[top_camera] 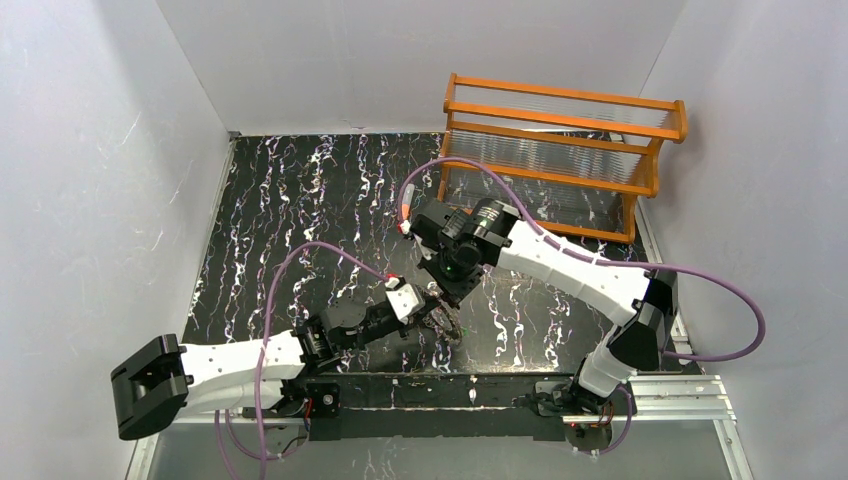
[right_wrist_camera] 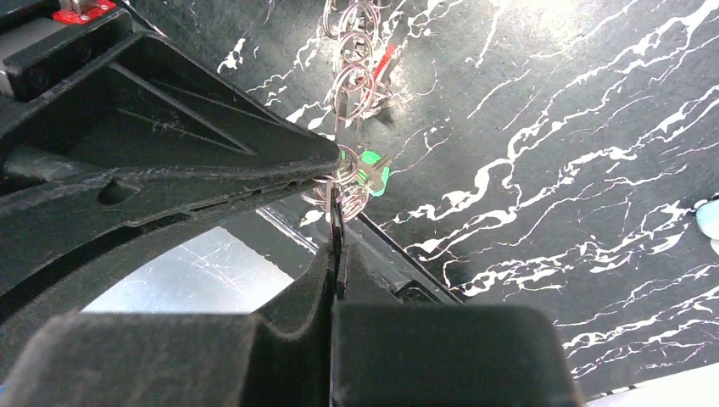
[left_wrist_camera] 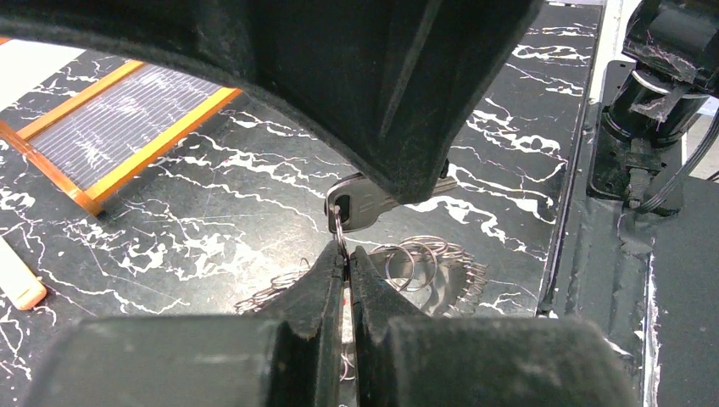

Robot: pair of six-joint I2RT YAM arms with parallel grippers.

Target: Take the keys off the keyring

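My left gripper is shut on a thin wire loop of the keyring, a bunch of linked grey metal rings with a toothed look that trails down to the black marble table. A silver key with a dark head hangs on that loop, and my right gripper is shut on it; there the key shows edge-on. A green key and a red key hang on the ring chain. In the top view both grippers, left and right, meet over the near middle.
An orange wooden rack stands at the back right, also in the left wrist view. An orange-and-grey tube lies behind the right gripper. A pale clip shows at the right wrist view's edge. The arm bases sit close by.
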